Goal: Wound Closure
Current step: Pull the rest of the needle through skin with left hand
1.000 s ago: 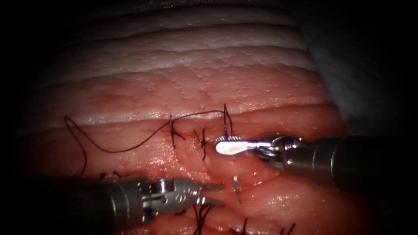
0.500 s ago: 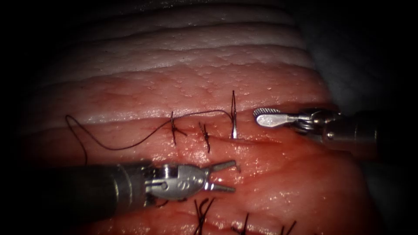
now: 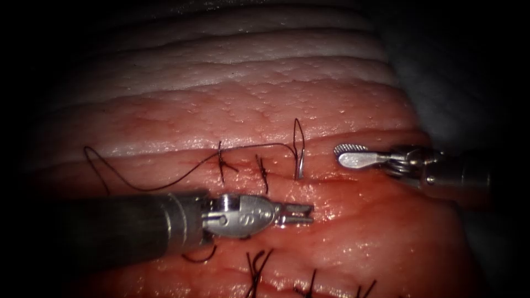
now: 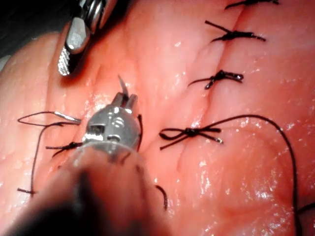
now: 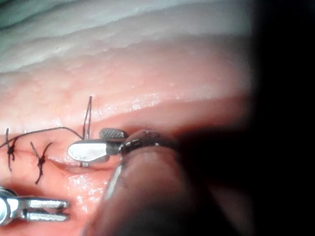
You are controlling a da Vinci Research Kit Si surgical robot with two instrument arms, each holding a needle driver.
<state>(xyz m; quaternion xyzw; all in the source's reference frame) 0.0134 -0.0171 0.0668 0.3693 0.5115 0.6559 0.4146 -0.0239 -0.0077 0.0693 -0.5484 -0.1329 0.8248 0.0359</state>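
The curved needle (image 3: 298, 157) is in the tissue (image 3: 265, 105), just right of two tied stitches (image 3: 262, 174) across the cut. Its tail stands up on the far side with the dark thread (image 3: 165, 186) trailing left in a long loop. My left tool (image 3: 309, 212) lies on the near side, jaws slightly open near the needle's tip, not yet holding it. My right tool (image 3: 341, 153) hovers to the right of the needle's tail, jaws open and holding nothing. The right wrist view has its jaws (image 5: 86, 141) beside the needle's tail (image 5: 87, 118).
More tied stitches (image 3: 256, 270) with cut thread ends run along the near part of the tissue. Red fluid wets the surface around the cut. Pale fatty ridges (image 3: 237, 60) rise at the back.
The right tool drew back up and to the right from the needle's tail and now stands open. The left tool slid right and its open jaws narrowed near the emerging needle tip.
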